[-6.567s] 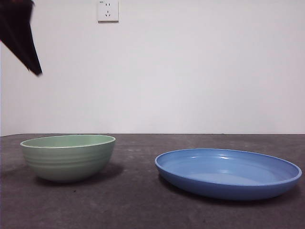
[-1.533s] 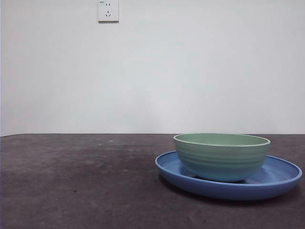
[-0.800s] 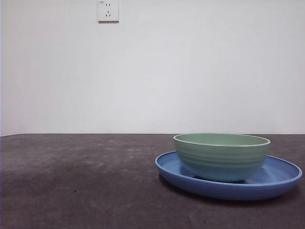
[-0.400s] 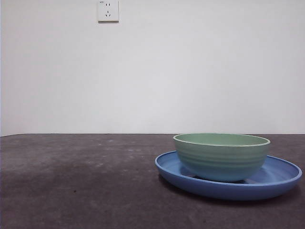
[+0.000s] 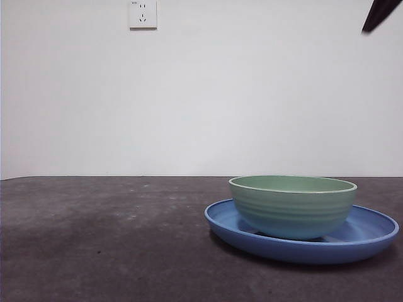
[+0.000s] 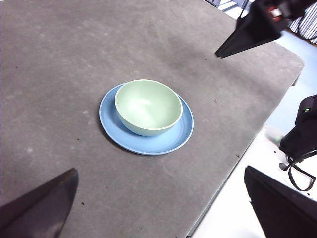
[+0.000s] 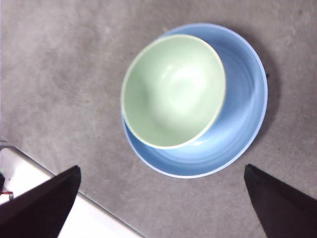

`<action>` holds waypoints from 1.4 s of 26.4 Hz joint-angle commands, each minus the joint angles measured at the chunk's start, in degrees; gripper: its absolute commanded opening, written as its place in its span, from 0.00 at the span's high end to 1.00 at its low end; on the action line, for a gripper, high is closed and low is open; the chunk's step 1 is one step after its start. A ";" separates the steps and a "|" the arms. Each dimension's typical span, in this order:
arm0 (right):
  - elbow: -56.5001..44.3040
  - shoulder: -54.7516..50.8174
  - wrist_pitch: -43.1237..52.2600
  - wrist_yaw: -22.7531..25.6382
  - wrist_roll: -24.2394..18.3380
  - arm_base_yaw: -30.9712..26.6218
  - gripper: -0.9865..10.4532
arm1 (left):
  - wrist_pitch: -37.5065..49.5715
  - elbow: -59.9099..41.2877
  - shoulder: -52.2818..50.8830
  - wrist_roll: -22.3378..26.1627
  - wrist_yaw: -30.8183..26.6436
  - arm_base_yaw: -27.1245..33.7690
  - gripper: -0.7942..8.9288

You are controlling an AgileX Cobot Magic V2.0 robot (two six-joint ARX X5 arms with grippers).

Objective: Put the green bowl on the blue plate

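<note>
The green bowl (image 5: 293,206) stands upright in the blue plate (image 5: 371,229) at the right of the grey table, a little off the plate's middle. Nothing touches it. My left gripper (image 6: 160,170) is open and empty, high above the table and well back from the bowl (image 6: 147,106) and plate (image 6: 181,134). My right gripper (image 7: 162,167) is open and empty, high above the bowl (image 7: 173,91) and plate (image 7: 242,99). The right gripper also shows in the left wrist view (image 6: 252,29). A black arm tip (image 5: 380,14) shows at the front view's top right corner.
A white wall socket (image 5: 143,14) is on the wall behind. The table's edge (image 6: 233,168) runs close to the plate, with white floor and black gear (image 6: 302,139) beyond it. The edge also shows in the right wrist view (image 7: 74,191).
The bowl, once on the table left of the plate, has stood in the plate for two seconds without moving. A black arm tip has just come into the front view's top right corner.
</note>
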 commanded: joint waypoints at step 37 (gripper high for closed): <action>1.01 37.81 22.12 -2.43 -6.12 -3.82 0.77 | 0.68 0.52 0.24 -0.20 0.33 -0.37 0.34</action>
